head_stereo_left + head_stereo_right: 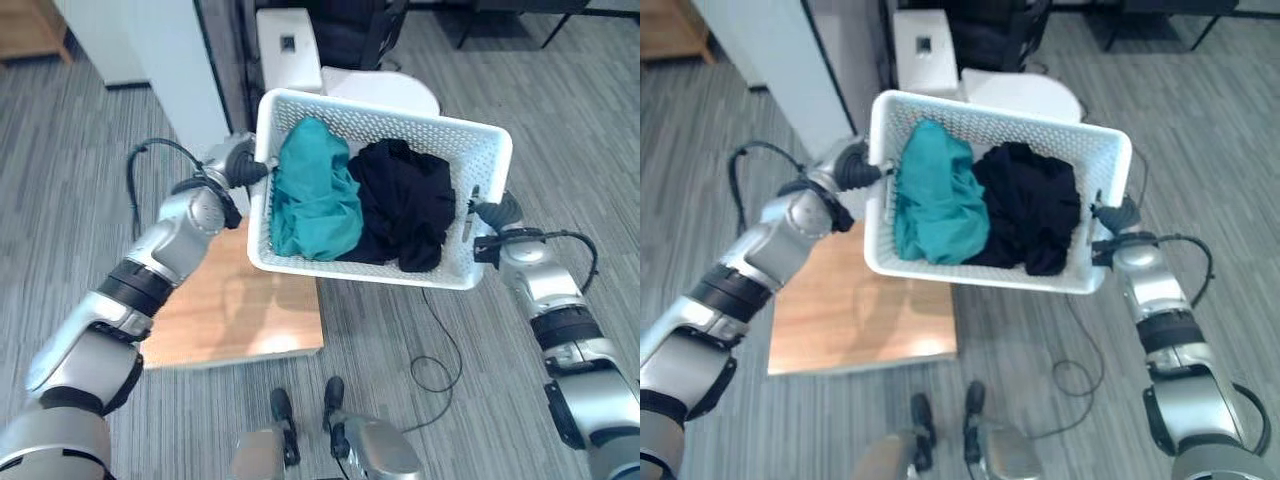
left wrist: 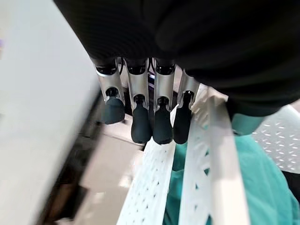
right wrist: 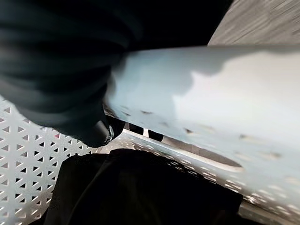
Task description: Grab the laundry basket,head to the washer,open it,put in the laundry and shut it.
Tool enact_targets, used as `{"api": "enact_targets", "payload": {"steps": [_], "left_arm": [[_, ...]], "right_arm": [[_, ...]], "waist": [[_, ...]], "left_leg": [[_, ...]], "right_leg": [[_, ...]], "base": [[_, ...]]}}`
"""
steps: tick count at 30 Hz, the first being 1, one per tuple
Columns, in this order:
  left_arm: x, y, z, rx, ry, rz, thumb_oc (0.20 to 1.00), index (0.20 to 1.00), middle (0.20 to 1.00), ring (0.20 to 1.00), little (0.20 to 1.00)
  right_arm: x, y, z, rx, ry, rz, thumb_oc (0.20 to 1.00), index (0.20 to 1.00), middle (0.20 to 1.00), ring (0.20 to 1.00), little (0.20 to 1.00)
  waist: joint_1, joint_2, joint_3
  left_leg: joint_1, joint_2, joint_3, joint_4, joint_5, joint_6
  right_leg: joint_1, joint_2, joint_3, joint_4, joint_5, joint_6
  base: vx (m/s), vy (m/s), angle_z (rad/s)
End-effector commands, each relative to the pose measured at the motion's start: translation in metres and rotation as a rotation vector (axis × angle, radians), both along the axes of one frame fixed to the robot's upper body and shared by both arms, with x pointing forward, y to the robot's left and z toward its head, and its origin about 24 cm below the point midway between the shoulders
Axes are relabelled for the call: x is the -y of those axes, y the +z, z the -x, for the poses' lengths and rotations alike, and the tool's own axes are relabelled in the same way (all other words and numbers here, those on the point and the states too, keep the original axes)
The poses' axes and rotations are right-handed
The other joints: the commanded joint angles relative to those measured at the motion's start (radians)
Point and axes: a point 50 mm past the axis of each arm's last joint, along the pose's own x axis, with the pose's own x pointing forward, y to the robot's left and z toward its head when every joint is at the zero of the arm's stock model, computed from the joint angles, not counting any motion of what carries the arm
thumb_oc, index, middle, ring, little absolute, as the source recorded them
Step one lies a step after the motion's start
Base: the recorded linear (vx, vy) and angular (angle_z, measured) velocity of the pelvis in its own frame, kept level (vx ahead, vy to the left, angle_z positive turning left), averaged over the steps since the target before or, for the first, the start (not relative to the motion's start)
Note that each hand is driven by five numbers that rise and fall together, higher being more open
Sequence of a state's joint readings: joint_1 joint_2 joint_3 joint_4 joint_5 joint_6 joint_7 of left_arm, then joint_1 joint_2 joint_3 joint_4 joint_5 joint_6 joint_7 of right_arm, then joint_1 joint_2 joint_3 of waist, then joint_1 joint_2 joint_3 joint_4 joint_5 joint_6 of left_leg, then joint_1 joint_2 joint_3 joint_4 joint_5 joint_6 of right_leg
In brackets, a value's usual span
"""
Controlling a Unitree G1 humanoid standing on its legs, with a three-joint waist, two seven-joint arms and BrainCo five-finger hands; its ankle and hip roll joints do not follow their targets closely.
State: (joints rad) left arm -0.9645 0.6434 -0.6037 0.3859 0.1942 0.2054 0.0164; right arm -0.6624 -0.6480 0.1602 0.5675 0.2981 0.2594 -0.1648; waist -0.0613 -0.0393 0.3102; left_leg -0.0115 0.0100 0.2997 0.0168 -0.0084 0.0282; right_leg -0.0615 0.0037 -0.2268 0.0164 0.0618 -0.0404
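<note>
A white perforated laundry basket (image 1: 430,130) hangs in the air in front of me, held at both short ends. A teal garment (image 1: 315,195) fills its left half and a black garment (image 1: 405,200) its right half. My left hand (image 1: 240,165) grips the left end; in the left wrist view its fingers (image 2: 154,122) curl down over the basket rim (image 2: 211,154), with teal cloth (image 2: 253,178) inside. My right hand (image 1: 497,215) holds the right end. In the right wrist view a dark fingertip (image 3: 101,133) hooks under the rim (image 3: 225,93) above the black cloth (image 3: 140,187).
A low wooden table (image 1: 230,310) lies under the basket's left side. Behind the basket stands a white appliance (image 1: 290,50) with a rounded white part (image 1: 385,90). A white panel (image 1: 170,50) rises at the back left. Grey striped carpet (image 1: 560,110) spreads to the right.
</note>
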Motion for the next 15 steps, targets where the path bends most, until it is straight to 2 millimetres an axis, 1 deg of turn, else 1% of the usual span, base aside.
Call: {"api": "enact_targets", "payload": {"steps": [1,2,3,6,8,11,15], "left_arm": [[0.099,-0.004,0.012,0.002,-0.368,0.016,0.200,0.200,0.200,0.200,0.200],[0.103,-0.004,0.013,-0.004,-0.380,0.014,0.200,0.200,0.200,0.200,0.200],[0.104,-0.004,0.013,-0.004,-0.382,0.013,0.200,0.200,0.200,0.200,0.200],[0.115,-0.006,0.014,-0.015,-0.407,0.006,0.200,0.200,0.200,0.200,0.200],[0.123,-0.011,0.014,-0.038,-0.419,0.003,0.200,0.200,0.200,0.200,0.200],[0.132,-0.017,0.015,-0.060,-0.433,-0.006,0.200,0.200,0.200,0.200,0.200],[0.141,-0.026,0.015,-0.095,-0.436,-0.017,0.200,0.200,0.200,0.200,0.200]], "right_arm": [[-0.045,0.011,-0.001,0.110,0.234,0.004,0.200,0.200,0.200,0.200,0.200],[-0.043,0.010,0.001,0.111,0.235,0.002,0.200,0.200,0.200,0.200,0.200],[-0.042,0.010,0.002,0.111,0.233,0.002,0.200,0.200,0.200,0.200,0.200],[-0.037,0.009,0.010,0.115,0.241,0.008,0.200,0.200,0.200,0.200,0.200],[-0.031,0.007,0.018,0.121,0.242,-0.003,0.200,0.200,0.200,0.200,0.200],[-0.027,0.004,0.025,0.123,0.239,-0.012,0.200,0.200,0.200,0.200,0.200],[-0.024,0.007,0.030,0.135,0.250,-0.013,0.200,0.200,0.200,0.200,0.200]], "waist": [[-0.007,0.009,-0.214],[-0.013,0.013,-0.218],[-0.011,0.013,-0.219],[-0.028,0.020,-0.227],[-0.044,0.024,-0.233],[-0.052,0.025,-0.237],[-0.067,0.028,-0.236]], "left_leg": [[0.012,-0.002,-0.053,-0.015,-0.069,0.004],[0.022,-0.004,-0.053,-0.019,-0.076,0.004],[0.019,-0.004,-0.052,-0.020,-0.070,0.005],[0.034,-0.009,-0.047,-0.026,-0.074,0.007],[0.046,-0.011,-0.040,-0.030,-0.083,0.009],[0.046,-0.010,-0.035,-0.027,-0.083,0.010],[0.053,-0.010,-0.029,-0.019,-0.094,0.011]], "right_leg": [[0.030,-0.116,-0.037,0.112,-0.126,0.168],[0.036,-0.117,-0.036,0.112,-0.132,0.170],[0.034,-0.116,-0.036,0.109,-0.127,0.168],[0.041,-0.119,-0.029,0.109,-0.126,0.169],[0.047,-0.118,-0.016,0.103,-0.128,0.171],[0.049,-0.118,-0.007,0.096,-0.120,0.171],[0.052,-0.115,0.012,0.096,-0.125,0.171]], "base": [[0.09,0.028,-0.16],[0.06,0.022,-0.10],[0.03,0.013,-0.07],[0.02,0.010,-0.14],[0.03,0.003,-0.06],[0.00,-0.007,-0.04],[0.00,-0.010,-0.06]]}}
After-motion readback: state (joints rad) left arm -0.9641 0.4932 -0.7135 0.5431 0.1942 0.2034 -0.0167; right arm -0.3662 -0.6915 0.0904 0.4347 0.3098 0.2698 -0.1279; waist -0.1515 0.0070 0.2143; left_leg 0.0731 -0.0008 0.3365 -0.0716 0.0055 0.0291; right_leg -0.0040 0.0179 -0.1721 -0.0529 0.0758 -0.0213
